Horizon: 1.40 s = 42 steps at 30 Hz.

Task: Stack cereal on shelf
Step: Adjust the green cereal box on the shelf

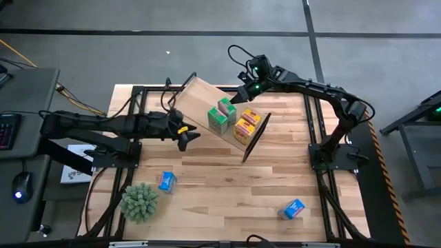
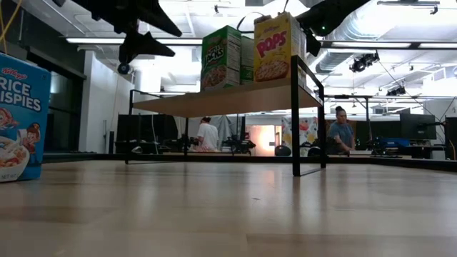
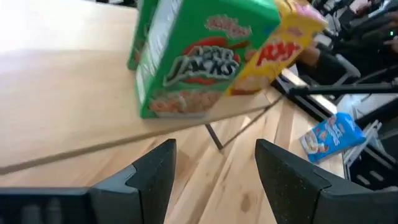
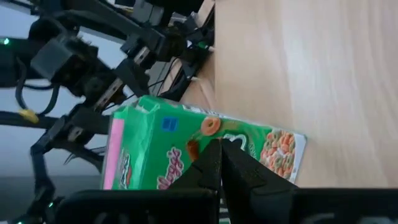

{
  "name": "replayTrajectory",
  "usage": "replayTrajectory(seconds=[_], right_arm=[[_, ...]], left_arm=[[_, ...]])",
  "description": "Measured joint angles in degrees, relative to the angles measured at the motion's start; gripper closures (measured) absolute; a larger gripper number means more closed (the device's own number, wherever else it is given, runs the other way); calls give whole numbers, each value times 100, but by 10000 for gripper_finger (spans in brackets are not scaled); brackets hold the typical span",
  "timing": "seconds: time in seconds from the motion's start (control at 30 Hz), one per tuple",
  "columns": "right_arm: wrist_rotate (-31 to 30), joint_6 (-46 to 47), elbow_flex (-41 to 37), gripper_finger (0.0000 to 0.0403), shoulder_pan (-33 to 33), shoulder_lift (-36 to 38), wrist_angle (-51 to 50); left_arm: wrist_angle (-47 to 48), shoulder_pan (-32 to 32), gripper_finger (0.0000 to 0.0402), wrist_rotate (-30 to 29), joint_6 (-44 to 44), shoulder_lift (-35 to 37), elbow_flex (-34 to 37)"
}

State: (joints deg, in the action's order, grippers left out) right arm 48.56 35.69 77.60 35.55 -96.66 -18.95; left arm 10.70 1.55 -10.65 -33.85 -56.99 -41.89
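Note:
The shelf stands slantwise in the middle of the table. Two green cereal boxes and two yellow ones stand upright on its plank; they also show in the low view as green and yellow. My left gripper is open and empty, just left of the shelf, facing the green box. My right gripper is shut, over the shelf's far side, its tips at the far green box. My right gripper has its shut fingertips right in front of the far green box's printed face, coming from the table's far right. I cannot tell whether they touch the box. The box stands on the plank.
One blue cereal box stands on the table near left, seen close in the low view. Another blue box lies near right. A fuzzy green plant ball sits at the near left corner. People are in the room beyond.

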Motion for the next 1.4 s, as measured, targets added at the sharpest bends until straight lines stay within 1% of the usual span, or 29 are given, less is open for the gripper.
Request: replayTrajectory(seconds=[0.2, 0.3, 0.4, 0.53, 0.7, 0.93, 1.03, 1.13, 1.2, 1.3, 1.4], right_arm=[[-78, 40, 0, 403, -33, 31, 141], [-210, 29, 0, 403, -121, 31, 150], [-163, -74, 0, 403, -196, 31, 294], [-306, 34, 0, 403, -190, 31, 587], [-333, 35, 0, 403, -138, 31, 631], [-380, 34, 0, 403, 165, 104, 635], [-309, -31, 0, 403, 302, 354, 630], [-331, -222, 0, 403, 440, 756, 540], [-429, -463, 0, 403, 474, 1103, 296], [-801, -901, 0, 403, 369, 1673, -390], [-1502, -1297, 0, 403, 87, 2278, -1312]], left_arm=[[-27, 359, 190, 181, 112, 361, -13], [-31, 527, 190, 250, 154, 514, -13], [-30, 629, 190, 258, 154, 570, -13], [-26, 649, 190, 261, 154, 568, -13], [-17, 625, 190, 261, 123, 537, -11], [-15, 540, 190, 371, 112, 485, -11], [-30, 498, 190, 372, 193, 546, -9], [-45, 519, 190, 393, 436, 811, -7], [-5, 567, 190, 393, 597, 1029, -7], [41, 621, 190, 389, 709, 1328, -8], [232, 628, 190, 393, 712, 1534, -9]])
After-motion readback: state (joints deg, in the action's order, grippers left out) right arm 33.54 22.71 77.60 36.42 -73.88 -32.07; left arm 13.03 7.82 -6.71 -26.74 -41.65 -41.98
